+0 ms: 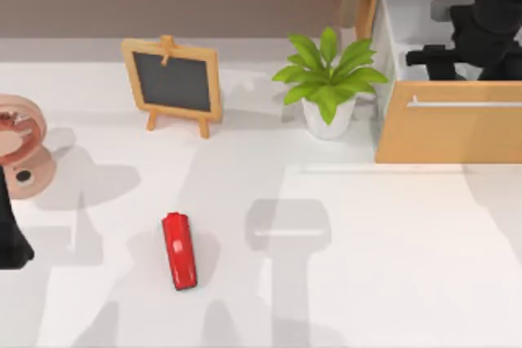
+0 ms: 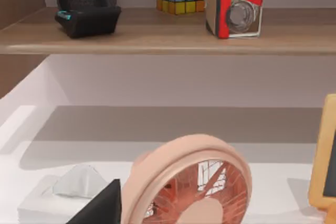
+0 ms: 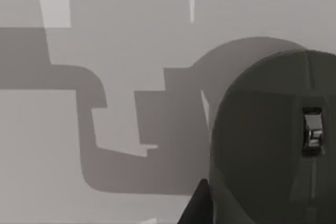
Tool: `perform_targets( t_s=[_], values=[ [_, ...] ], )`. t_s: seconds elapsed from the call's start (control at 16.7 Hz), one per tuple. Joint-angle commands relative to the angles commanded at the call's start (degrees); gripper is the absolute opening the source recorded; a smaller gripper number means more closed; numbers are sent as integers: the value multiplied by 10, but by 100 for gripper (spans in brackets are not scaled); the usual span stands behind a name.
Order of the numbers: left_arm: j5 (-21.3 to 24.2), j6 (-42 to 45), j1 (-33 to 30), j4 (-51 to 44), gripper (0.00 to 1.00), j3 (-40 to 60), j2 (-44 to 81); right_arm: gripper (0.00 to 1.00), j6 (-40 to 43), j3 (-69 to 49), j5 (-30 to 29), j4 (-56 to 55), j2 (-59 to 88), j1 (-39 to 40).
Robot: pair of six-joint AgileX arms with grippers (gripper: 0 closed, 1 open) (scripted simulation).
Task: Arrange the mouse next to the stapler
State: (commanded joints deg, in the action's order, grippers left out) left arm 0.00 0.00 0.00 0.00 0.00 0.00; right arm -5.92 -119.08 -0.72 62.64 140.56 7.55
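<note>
Red stapler [image 1: 179, 250] lying toward tabletop's front-left. Right gripper [image 1: 440, 59] reaching into open drawer [image 1: 449, 132] at back-right corner, over dark mouse [image 3: 268, 140], likely to fetch it; finger opening impossible to tell. Left arm parked at left edge.

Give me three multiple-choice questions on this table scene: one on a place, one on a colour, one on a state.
1. Where on the table does the stapler lie? A left half; B right half; C far right edge.
2. What colour is the stapler? A blue; B red; C green.
3. The drawer at the table's right is: A shut; B open; C upside down.
Answers: 1 A, it lies well left of the middle, nearer the left gripper at the left edge. 2 B, its body is bright red. 3 B, its pale inside shows behind the pulled-out front, with the right gripper inside.
</note>
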Motion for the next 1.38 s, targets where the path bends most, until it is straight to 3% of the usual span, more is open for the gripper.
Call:
perform_targets(
  t_s=[0.24, 0.3, 0.9, 1.38],
  values=[
    [0, 0, 0, 0, 100, 0, 0, 2, 0, 0, 0, 0, 0, 0],
    [0, 0, 0, 0, 100, 0, 0, 0, 0, 0, 0, 0, 0, 0],
    [0, 0, 0, 0, 100, 0, 0, 0, -1, -3, -1, 3, -6, 0],
    [0, 0, 0, 0, 100, 0, 0, 0, -54, 10, -33, 41, -108, 17]
  ],
)
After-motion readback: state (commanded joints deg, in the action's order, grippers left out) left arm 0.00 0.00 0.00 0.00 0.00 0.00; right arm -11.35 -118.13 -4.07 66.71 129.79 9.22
